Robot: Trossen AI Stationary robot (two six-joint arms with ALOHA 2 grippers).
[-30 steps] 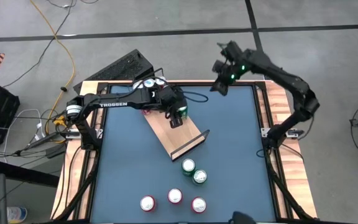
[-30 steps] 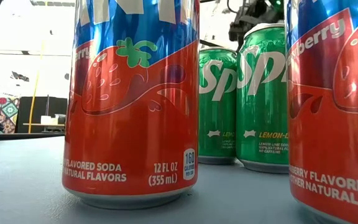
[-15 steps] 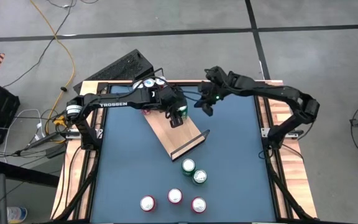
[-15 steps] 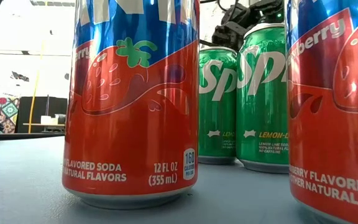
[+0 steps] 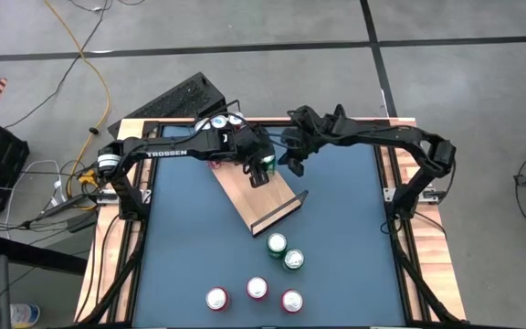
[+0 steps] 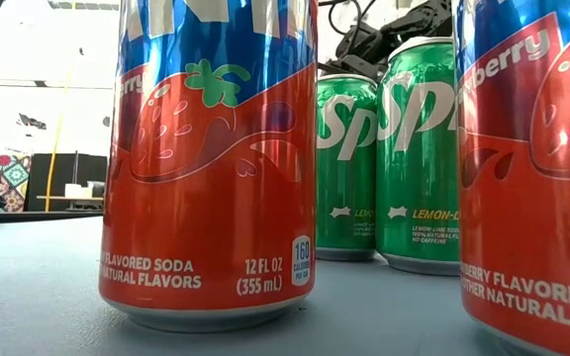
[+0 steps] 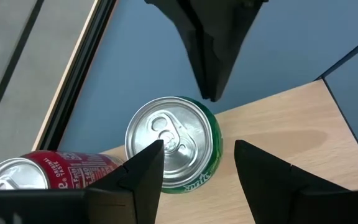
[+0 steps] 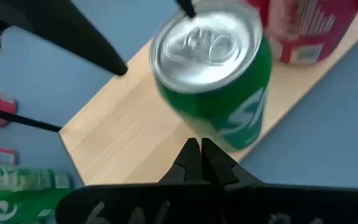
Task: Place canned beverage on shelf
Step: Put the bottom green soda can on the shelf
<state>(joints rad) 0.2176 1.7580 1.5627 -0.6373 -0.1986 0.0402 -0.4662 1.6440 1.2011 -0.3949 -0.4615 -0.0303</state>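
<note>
Right claw [image 5: 292,166] clenched empty, swung in beside left claw [image 5: 261,174], open above shelf [image 5: 272,203].

The left arm reaches in from the left edge of the table, its forearm stretched level toward the middle, wrist bent downward. The left gripper [image 5: 261,174] points down with its two dark fingers [image 7: 143,177] standing apart, nothing pressed between them. The right arm rises from the right side, elbow bent high, and stretches far across toward its partner. The right gripper [image 5: 294,165] hangs just beside the left one, its fingertips [image 8: 199,163] pressed together with nothing between.
</note>
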